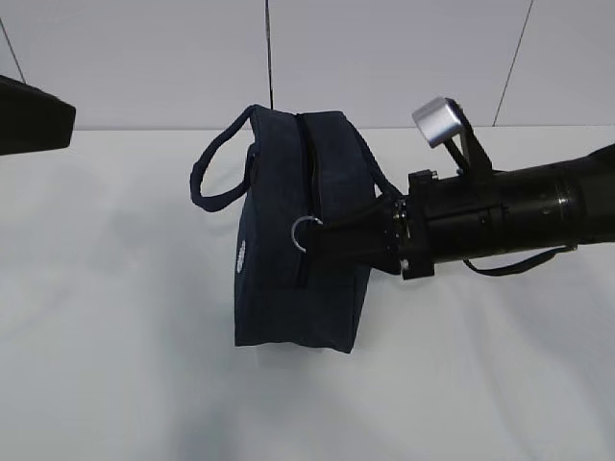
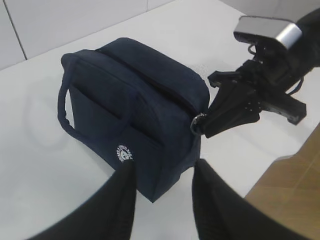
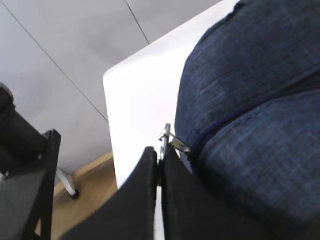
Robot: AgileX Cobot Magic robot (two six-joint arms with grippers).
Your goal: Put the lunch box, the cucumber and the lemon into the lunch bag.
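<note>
The navy lunch bag (image 1: 298,240) stands upright on the white table, handles looped to either side, with a white round logo (image 2: 123,153) on one face. Its zipper line runs over the top and down the near end to a metal ring pull (image 1: 306,233). My right gripper (image 1: 325,238) reaches in from the right and is shut on that ring pull (image 3: 167,136), fingers pressed together. My left gripper (image 2: 164,169) hovers open well to the side of the bag, holding nothing. The lunch box, cucumber and lemon are out of view.
The white table (image 1: 115,365) spreads around the bag. Its edge and the wooden floor (image 2: 287,200) lie close behind my right arm. A dark part of the left arm (image 1: 29,120) shows at the far left. A black stand (image 3: 25,195) sits beyond the table edge.
</note>
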